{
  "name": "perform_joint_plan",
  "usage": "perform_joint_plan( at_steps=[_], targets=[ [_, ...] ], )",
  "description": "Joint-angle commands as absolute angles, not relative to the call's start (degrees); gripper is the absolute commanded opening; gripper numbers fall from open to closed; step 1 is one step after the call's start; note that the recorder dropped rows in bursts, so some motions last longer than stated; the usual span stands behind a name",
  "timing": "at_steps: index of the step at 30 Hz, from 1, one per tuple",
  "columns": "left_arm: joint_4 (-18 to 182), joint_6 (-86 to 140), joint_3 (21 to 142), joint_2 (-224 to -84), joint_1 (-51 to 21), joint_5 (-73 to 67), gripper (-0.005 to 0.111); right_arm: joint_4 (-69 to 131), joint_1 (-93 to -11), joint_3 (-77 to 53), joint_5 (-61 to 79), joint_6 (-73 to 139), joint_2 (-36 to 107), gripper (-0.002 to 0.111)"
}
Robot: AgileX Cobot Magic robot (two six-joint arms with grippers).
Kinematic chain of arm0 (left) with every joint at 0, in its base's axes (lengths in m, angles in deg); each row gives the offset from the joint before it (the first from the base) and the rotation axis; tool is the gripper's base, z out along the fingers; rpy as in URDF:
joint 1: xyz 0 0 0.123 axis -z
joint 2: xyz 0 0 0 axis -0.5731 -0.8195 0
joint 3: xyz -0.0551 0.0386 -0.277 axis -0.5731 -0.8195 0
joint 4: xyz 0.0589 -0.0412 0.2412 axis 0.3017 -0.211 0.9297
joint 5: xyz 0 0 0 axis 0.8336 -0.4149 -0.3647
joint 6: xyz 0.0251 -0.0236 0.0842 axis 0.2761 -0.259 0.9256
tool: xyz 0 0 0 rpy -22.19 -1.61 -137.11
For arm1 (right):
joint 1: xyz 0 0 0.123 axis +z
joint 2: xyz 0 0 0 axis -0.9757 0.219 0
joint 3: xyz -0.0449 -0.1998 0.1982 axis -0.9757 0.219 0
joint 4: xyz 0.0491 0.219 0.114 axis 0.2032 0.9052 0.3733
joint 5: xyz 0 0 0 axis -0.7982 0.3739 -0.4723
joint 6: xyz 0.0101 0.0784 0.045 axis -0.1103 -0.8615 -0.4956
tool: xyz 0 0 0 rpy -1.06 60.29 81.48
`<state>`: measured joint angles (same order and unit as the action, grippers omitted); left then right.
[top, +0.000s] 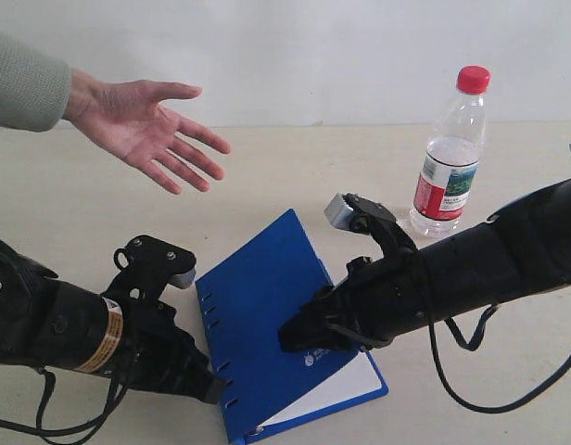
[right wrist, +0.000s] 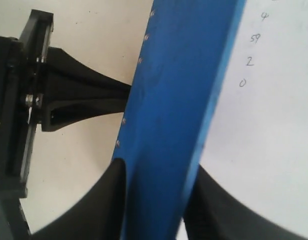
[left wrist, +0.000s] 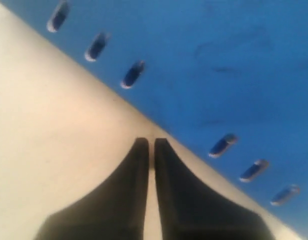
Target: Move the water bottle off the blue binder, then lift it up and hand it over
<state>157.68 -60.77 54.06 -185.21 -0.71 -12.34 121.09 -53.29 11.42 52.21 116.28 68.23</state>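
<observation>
Person's hand: open, palm up, over the counter at far left, empty.
Left pincer: clenched on nothing, tips low at the binder's slotted spine edge.
Blue binder: on the counter, mid-scene; cover tilted up at the open side, white page showing under it.
Right pincer: grasping the binder's cover, one finger on each face.
Water bottle: upright on the counter, red cap on, off the binder, to its right; nothing touches it.
</observation>
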Motion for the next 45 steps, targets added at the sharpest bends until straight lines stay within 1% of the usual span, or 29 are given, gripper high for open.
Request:
perform_joint_plan(
  at_steps=[1, 4, 6, 8, 11, 13, 17, 19, 20, 22, 25, 28, 32, 36, 39, 45],
  targets=[
    [157.4, -62.5, 54.1, -182.4, -0.7, -4.3, 0.021, 120.2, -53.4, 11.2, 52.4, 117.7, 68.2, 0.000],
    [157.4, -63.1, 52.9, -179.9, -0.7, -1.4, 0.048, 120.2, -53.4, 11.1, 53.0, 118.1, 68.0, 0.000],
    [157.6, -63.1, 52.1, -178.4, -1.4, -3.1, 0.071, 120.2, -53.4, 11.1, 53.1, 118.7, 67.2, 0.000],
    [157.4, -63.1, 51.7, -177.5, -2.7, -4.9, 0.082, 120.9, -53.4, 11.1, 53.5, 119.7, 66.0, 0.000],
    [157.4, -63.1, 51.0, -177.2, -5.9, -7.9, 0.083, 122.5, -53.5, 11.1, 55.2, 121.1, 63.0, 0.000],
    [157.4, -63.1, 50.3, -177.2, -8.8, -13.1, 0.083, 122.6, -53.5, 11.1, 56.1, 121.4, 60.7, 0.000],
    [152.2, -57.3, 47.6, -177.2, -17.1, -37.0, 0.083, 122.6, -53.5, 11.1, 56.3, 120.7, 57.1, 0.000],
    [147.2, -52.7, 45.8, -177.3, -20.8, -45.0, 0.083, 122.8, -53.5, 11.1, 56.2, 120.3, 56.4, 0.000],
    [144.3, -50.5, 44.6, -177.6, -22.6, -47.8, 0.083, 122.9, -53.5, 11.1, 56.2, 120.0, 56.2, 0.000],
    [139.6, -47.6, 43.0, -178.1, -25.5, -48.8, 0.083, 123.4, -53.5, 10.9, 56.2, 119.9, 56.2, 0.000],
    [138.6, -45.5, 41.4, -179.6, -28.5, -51.7, 0.083, 125.7, -53.5, 10.8, 58.3, 120.0, 56.2, 0.000],
    [141.0, -45.5, 40.7, -182.1, -29.3, -59.3, 0.083, 130.6, -53.5, 10.8, 63.3, 122.1, 56.2, 0.000],
    [141.6, -44.7, 40.7, -186.5, -29.3, -66.1, 0.086, 130.6, -53.5, 10.7, 66.4, 122.8, 56.2, 0.000],
    [139.2, -41.8, 40.7, -190.3, -29.3, -67.2, 0.087, 130.6, -53.5, 10.6, 66.3, 122.6, 56.2, 0.000],
    [138.6, -39.1, 40.7, -192.5, -29.3, -73.1, 0.087, 130.6, -53.5, 10.6, 66.4, 122.2, 56.2, 0.000],
    [137.1, -36.1, 42.2, -193.3, -28.4, -73.1, 0.087, 130.6, -53.4, 10.6, 68.2, 121.3, 56.2, 0.000]
  ],
)
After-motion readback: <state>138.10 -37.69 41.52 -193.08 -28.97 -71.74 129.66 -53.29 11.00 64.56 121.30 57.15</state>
